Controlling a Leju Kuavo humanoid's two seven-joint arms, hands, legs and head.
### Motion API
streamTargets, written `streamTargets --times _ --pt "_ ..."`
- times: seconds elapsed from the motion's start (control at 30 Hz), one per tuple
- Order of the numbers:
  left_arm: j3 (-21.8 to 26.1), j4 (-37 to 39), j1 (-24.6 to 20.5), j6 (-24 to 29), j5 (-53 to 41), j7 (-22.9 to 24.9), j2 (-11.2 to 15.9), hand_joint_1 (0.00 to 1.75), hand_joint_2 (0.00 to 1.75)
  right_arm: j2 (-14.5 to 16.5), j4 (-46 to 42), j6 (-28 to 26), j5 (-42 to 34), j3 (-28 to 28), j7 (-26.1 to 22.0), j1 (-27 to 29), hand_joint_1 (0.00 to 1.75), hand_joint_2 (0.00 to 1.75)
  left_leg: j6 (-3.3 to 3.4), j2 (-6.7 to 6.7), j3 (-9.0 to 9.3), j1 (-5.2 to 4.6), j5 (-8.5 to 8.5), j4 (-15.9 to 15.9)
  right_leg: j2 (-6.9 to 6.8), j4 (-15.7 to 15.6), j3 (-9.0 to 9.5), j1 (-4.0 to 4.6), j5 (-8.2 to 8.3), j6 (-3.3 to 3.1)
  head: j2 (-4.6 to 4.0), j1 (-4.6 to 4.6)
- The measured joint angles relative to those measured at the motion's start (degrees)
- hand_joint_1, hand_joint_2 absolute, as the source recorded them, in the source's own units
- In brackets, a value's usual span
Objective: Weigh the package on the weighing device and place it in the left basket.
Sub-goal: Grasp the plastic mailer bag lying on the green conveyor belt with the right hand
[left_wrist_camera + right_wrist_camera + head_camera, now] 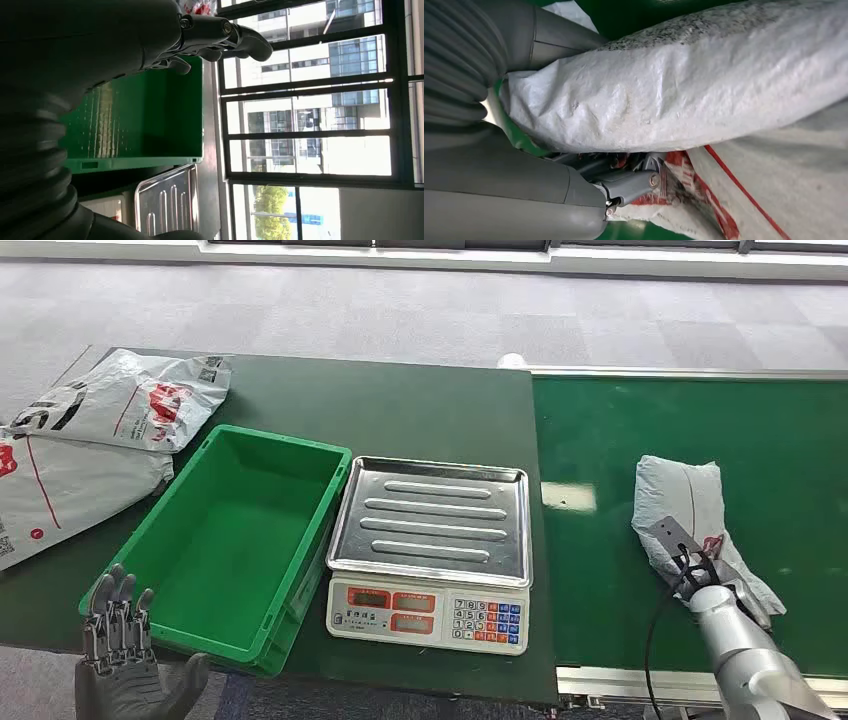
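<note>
at 3 o'clock of the scale (430, 520), on the green belt (600, 540), the right hand (624, 182) grasps the soft, crumpled, light-looking package (685, 510) around its bunched middle, a sound hold since slack film ends slip, while the left hand (125, 660) hangs released.

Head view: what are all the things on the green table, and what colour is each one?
crate: one, green, empty, left of the scale.
scale: one, white with a bare silver tray, red displays and coloured keys, middle of the table.
package: one, grey with red print, on the conveyor belt at the right, under the right robot hand.
mail bags: two, grey-white with red and black print, far left of the table beside the crate.
conveyor belt: one, green, right of the scale.
left robot hand: one, dark grey, open, near the crate's front corner.
right robot hand: one, dark, on the package; the right wrist view shows it gripping.
</note>
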Motion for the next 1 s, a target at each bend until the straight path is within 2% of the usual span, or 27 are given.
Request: streamTargets --times 0.17,0.4,0.47,0.57,0.63,0.73,0.83,0.93,1.0 --pt "-2.7 0.7 0.3 2.5 1.1 -0.5 3.0 0.0 1.75 0.4 -1.9 -5.5 -5.3 -1.0 -8.0 0.6 1.75 1.75 -0.03 0.0 -0.08 0.0 0.02 0.0 0.01 0.0 -0.11 0.0 0.0 -0.01 0.0 -0.02" --pt "-4.4 1.2 0.3 2.8 1.4 -0.6 5.1 0.0 1.75 1.0 -3.8 -6.2 -7.2 -1.9 -10.1 0.9 1.75 1.75 -0.03 -0.01 -0.19 0.0 0.02 0.0 0.01 0.0 -0.22 0.0 0.0 -0.01 0.0 -0.02" --pt "-4.6 1.3 0.3 3.3 1.7 -0.8 5.4 0.0 1.75 1.1 -4.1 -6.5 -9.2 -1.9 -12.3 1.1 1.75 1.75 -0.03 -0.02 -0.23 0.0 0.02 0.0 0.0 0.0 -0.24 0.0 0.0 -0.01 0.0 -0.02" --pt "-5.6 1.5 0.2 6.1 3.1 -2.2 6.6 0.0 1.75 1.8 -8.2 -6.9 -20.1 -1.9 -20.6 2.8 1.75 1.75 -0.03 -0.03 -0.29 0.0 0.02 0.0 -0.01 0.0 -0.29 0.0 0.0 -0.01 0.0 -0.01" --pt "-6.7 1.8 0.1 8.4 4.3 -3.4 7.8 0.0 1.75 2.7 -15.3 -7.6 -29.7 -0.8 -24.0 5.4 1.75 1.75 -0.05 -0.07 -0.31 0.0 0.03 0.0 -0.07 0.0 -0.3 0.01 -0.01 -0.02 0.0 -0.01" --pt "-8.3 2.4 -0.1 10.6 5.6 -4.8 9.6 0.0 1.75 3.9 -29.6 -10.0 -40.0 3.8 -23.8 10.2 1.75 1.75 -0.08 -0.11 -0.38 0.0 0.05 0.0 -0.1 0.1 -0.39 0.01 -0.03 -0.06 0.0 -0.01" --pt "-9.5 2.9 -0.7 11.6 6.3 -5.5 11.2 0.0 1.75 4.5 -42.5 -11.2 -44.4 11.4 -22.6 13.4 1.75 1.75 -0.13 0.01 -0.46 0.01 0.07 -0.1 0.08 0.1 -0.55 0.01 -0.01 -0.11 0.0 -0.01" --pt "-10.4 3.4 -1.4 11.6 6.2 -5.7 12.4 0.0 1.75 5.3 -52.2 -10.6 -47.6 21.9 -21.1 13.7 1.75 1.75 -0.21 0.2 -0.46 0.02 0.11 -0.1 0.29 0.2 -0.69 0.05 0.04 -0.19 0.0 -0.02" --pt "-11.0 3.7 -1.8 11.6 5.6 -5.7 12.6 0.0 1.75 6.3 -55.2 -10.2 -49.0 28.1 -20.8 12.7 1.75 1.75 -0.28 0.26 -0.45 0.06 0.15 -0.1 0.35 0.2 -0.71 0.11 0.06 -0.23 0.0 -0.03"
